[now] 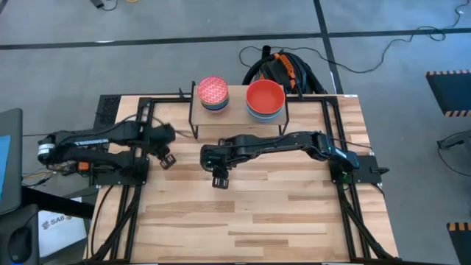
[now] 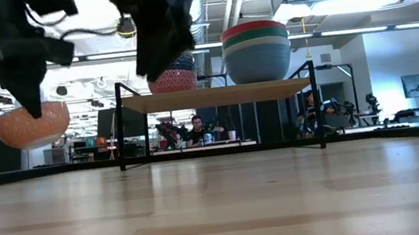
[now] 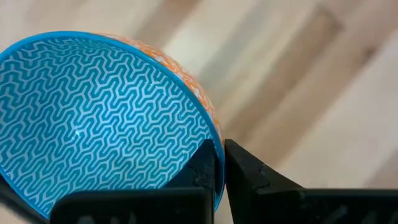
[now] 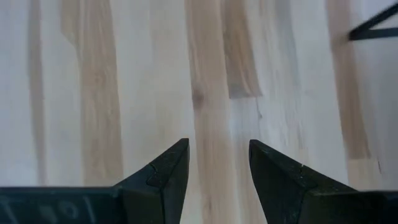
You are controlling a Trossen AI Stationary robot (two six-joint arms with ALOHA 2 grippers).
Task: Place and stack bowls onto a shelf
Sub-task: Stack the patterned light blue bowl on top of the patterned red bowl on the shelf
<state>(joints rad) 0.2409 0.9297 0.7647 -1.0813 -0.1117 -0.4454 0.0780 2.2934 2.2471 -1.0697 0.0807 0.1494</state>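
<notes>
My left gripper (image 3: pixel 219 163) pinches the rim of a bowl (image 3: pixel 93 118), blue zigzag inside and orange outside, holding it off the table (image 1: pixel 257 213) at the left, short of the shelf (image 1: pixel 237 115). My right gripper (image 1: pixel 219 181) hangs open and empty over bare wood in front of the shelf's left half. On the shelf sit two stacks: a red-patterned bowl (image 1: pixel 213 90) on the left, a red-topped stack (image 1: pixel 265 98) on the right. The table's near half lies open.
</notes>
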